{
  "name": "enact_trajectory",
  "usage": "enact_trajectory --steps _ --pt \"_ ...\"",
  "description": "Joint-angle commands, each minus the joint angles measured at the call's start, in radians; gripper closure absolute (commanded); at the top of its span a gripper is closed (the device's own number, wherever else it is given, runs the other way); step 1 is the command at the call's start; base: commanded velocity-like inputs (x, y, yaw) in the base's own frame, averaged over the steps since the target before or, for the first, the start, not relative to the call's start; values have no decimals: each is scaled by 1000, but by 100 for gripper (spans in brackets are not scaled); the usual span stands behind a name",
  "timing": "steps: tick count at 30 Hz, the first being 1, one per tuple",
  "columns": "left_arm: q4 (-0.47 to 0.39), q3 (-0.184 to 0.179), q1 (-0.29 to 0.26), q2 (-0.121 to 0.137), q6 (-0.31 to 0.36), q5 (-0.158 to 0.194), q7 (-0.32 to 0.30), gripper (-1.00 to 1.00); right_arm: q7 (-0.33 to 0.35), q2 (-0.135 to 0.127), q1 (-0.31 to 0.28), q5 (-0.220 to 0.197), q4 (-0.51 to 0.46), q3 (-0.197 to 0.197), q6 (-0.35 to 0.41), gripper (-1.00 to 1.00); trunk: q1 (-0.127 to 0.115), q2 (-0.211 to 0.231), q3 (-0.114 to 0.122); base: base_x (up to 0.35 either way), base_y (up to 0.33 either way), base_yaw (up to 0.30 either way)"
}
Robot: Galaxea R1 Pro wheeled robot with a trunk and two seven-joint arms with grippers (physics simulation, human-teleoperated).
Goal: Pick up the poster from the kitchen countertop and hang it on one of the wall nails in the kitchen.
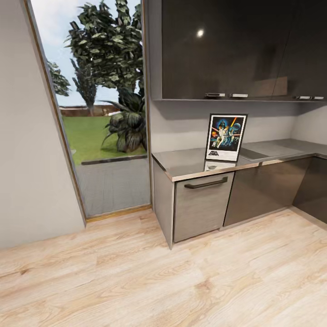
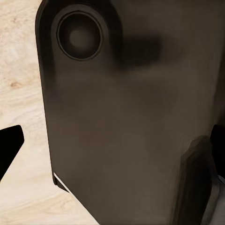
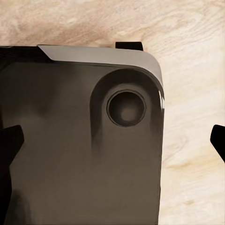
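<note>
1. Left end effector (image 2: 112, 154): in its wrist camera the two dark fingertips sit far apart at the frame edges, so it's spread wide and holding nothing. Right behind it is a dark part of the robot's own body (image 2: 131, 117), with wood floor beyond.
2. Right end effector (image 3: 112, 140): same deal, fingertips far apart, wide and empty, hanging over another dark robot panel (image 3: 70, 154) and the pale floor.
3. Going outward in the head view: light wood floor (image 1: 159, 281) in the near part, then the dark cabinets with a drawer handle (image 1: 205, 183).
4. The poster (image 1: 226, 137) stands upright on the grey desk (image 1: 181, 163), near the front edge and away from the wall, near the desk's left end.
5. Far left there's a big glass door (image 1: 104, 104) with garden outside.
6. Progress-wise, I'd say basically nothing's done: poster untouched, robot well apart from it. Left: drive closer, grab, find a nail (can't spot any here), hang.
</note>
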Motion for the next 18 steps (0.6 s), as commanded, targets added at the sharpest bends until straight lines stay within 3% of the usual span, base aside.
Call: enact_trajectory --steps 1,12,18 --pt "-2 0 1 0 -1 0 0 -100 0 0 -1 -1 1 0 -4 -100 0 0 -1 0 0 0" --pt "5 1 -3 -2 -1 0 0 -100 1 -4 8 1 0 1 2 -100 0 0 -1 0 0 0" --pt "-29 5 -3 -2 0 -4 4 -100 0 -14 -1 0 -34 -1 -32 -100 0 0 -1 0 0 0"
